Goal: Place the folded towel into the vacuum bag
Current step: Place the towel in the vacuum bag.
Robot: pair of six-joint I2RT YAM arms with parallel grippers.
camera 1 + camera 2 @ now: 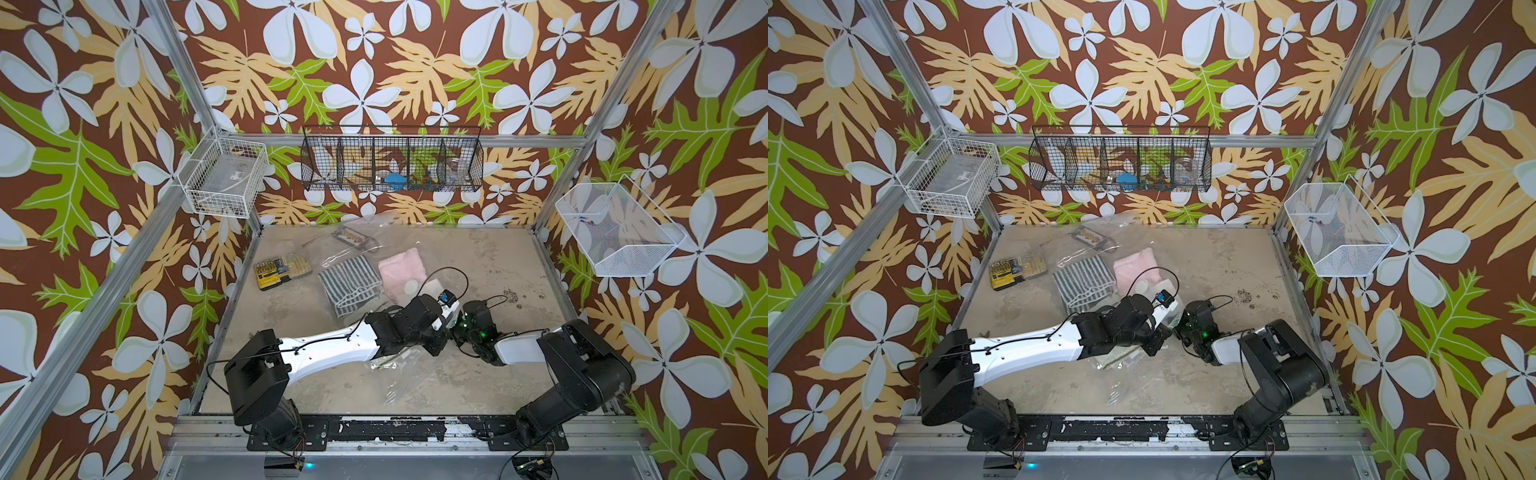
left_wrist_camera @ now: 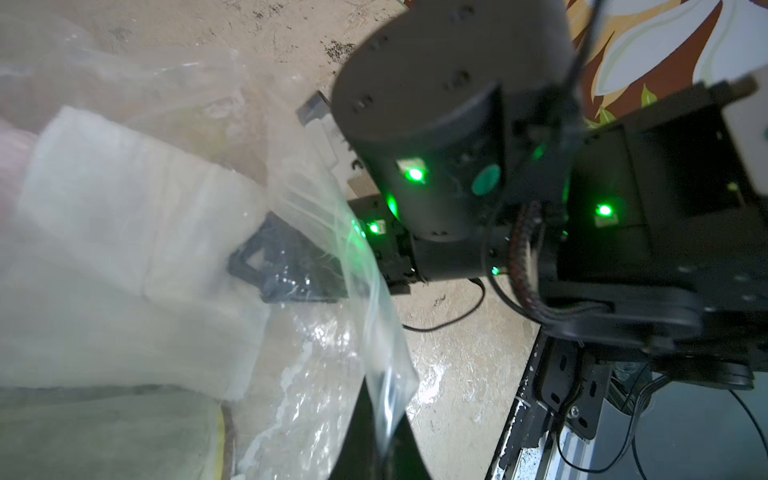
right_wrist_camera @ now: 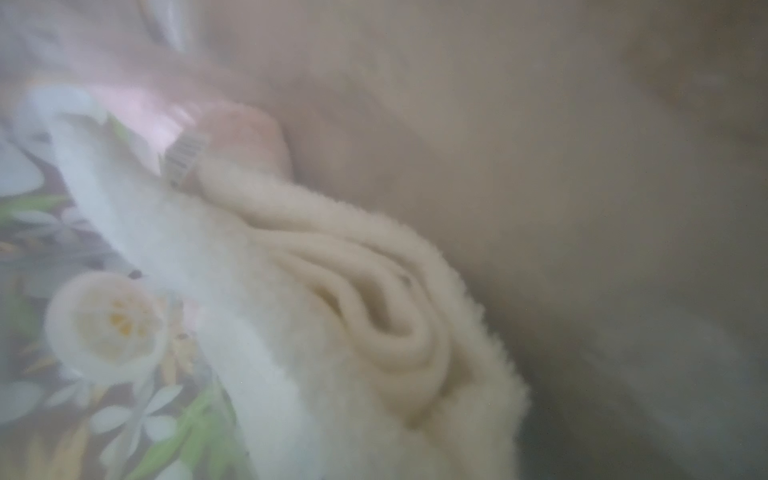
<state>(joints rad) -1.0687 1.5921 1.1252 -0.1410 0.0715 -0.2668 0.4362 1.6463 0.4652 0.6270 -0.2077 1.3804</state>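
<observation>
The step in hand looks like the insertion itself. The cream towel (image 2: 124, 199) lies inside the bag (image 2: 365, 324), seen through the plastic in the left wrist view. In a top view it shows as a pale patch (image 1: 432, 286) at about the centre of the surface (image 1: 498, 257). It sits just on the 3 o'clock side of the white valve (image 1: 412, 286) and the pink towel (image 1: 401, 266).

The left claw (image 2: 380, 432) is closed tight on a flap of the bag's edge and holds it up off the surface. The right claw (image 2: 257, 270) reaches in from the 4 o'clock side. Its dark tip shows through the plastic, right at the towel's near edge. The plastic and blur hide how far apart its fingers are, so I cannot tell whether it grips the towel or only nudges it. The right wrist view shows just the towel's folds close up.

The towel seems well in but close to the mouth. The next move probably calls for a push deeper, toward 11 o'clock. The right claw would then need to let go and back out toward 4 o'clock without dragging the folds along. Meanwhile the left claw should hold the mouth lifted.
</observation>
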